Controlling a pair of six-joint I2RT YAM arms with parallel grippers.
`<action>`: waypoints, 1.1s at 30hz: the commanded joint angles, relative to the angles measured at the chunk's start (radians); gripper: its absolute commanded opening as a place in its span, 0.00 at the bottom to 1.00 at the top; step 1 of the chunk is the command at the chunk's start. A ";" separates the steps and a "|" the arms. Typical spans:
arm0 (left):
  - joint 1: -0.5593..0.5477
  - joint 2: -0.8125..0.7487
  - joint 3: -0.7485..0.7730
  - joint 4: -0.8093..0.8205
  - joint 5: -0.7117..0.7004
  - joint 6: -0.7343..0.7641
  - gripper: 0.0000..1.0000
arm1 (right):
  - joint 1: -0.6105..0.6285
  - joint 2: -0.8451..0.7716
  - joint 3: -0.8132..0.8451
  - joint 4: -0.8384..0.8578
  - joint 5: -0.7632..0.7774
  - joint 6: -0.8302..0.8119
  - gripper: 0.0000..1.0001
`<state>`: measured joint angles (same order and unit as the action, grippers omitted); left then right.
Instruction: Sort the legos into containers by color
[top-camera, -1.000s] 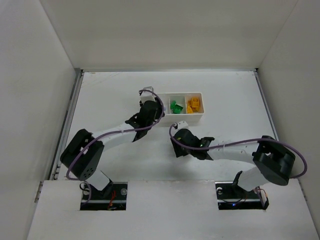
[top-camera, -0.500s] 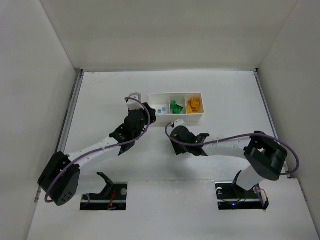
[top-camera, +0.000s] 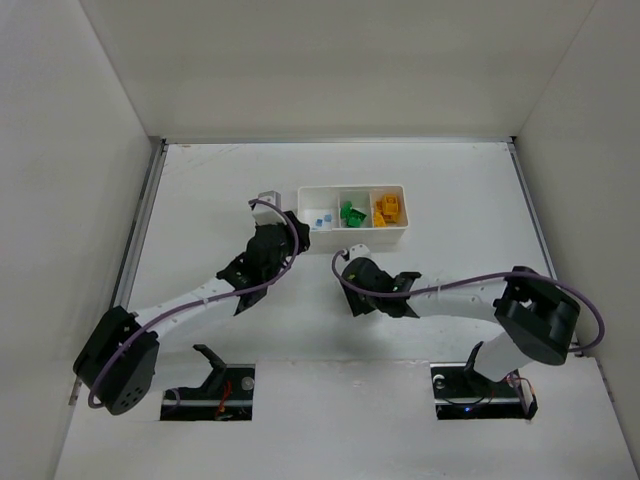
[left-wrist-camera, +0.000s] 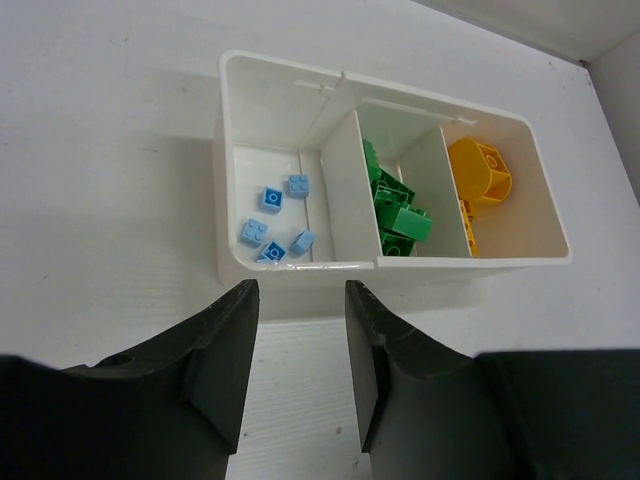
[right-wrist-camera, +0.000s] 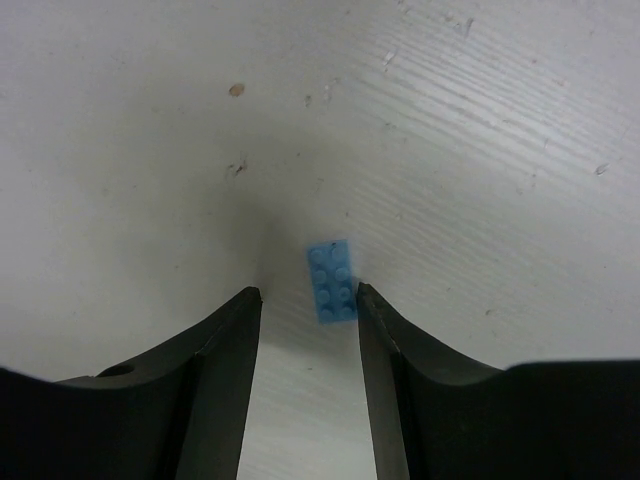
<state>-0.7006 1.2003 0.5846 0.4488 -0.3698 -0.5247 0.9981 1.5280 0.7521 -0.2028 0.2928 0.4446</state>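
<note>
Now the left gripper (left-wrist-camera: 299, 300) has backed off the tray (top-camera: 380, 238), toward the left edge of the tabletop (top-camera: 200, 200). A second ago it hung over the left compartment and hid it. That compartment now shows, with small blue bricks (left-wrist-camera: 272, 225) loose on its floor, five by my count. The left jaws stand narrow with a plain gap between them and nothing held. I read this as a finished drop, with the arm clearing out.

The tray has not moved. It sits near the far edge, a little right of centre. Green bricks (left-wrist-camera: 395, 210) are in the middle compartment and yellow bricks (left-wrist-camera: 480, 175) in the right one. No colours are mixed that I can see.

The right gripper (right-wrist-camera: 308, 298) has barely shifted. It is low over one blue brick (right-wrist-camera: 332, 282) lying flat about mid-tabletop, on the near side of the tray. Its jaws straddle the brick and have narrowed over the last second. One finger is just beside the brick, perhaps touching, and the other is apart from it, so it is not gripped yet. From above, the gripper hides the brick.

Meaning: this looks like the last stray, since I see no other brick on the tabletop. In my judgement what is left is to close, lift, and carry it to the left compartment, which the other arm has now cleared.
</note>
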 joint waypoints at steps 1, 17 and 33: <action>0.006 -0.036 -0.012 0.042 0.002 -0.006 0.37 | 0.020 -0.025 -0.004 -0.032 -0.008 0.045 0.49; 0.010 -0.050 -0.025 0.045 0.002 -0.011 0.36 | 0.044 0.031 0.035 -0.076 0.128 0.066 0.29; 0.042 -0.298 -0.155 -0.024 -0.103 -0.032 0.39 | 0.043 -0.199 0.003 -0.044 0.120 0.074 0.17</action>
<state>-0.6754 0.9573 0.4587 0.4339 -0.4179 -0.5407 1.0355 1.3800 0.7368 -0.2543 0.3969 0.5129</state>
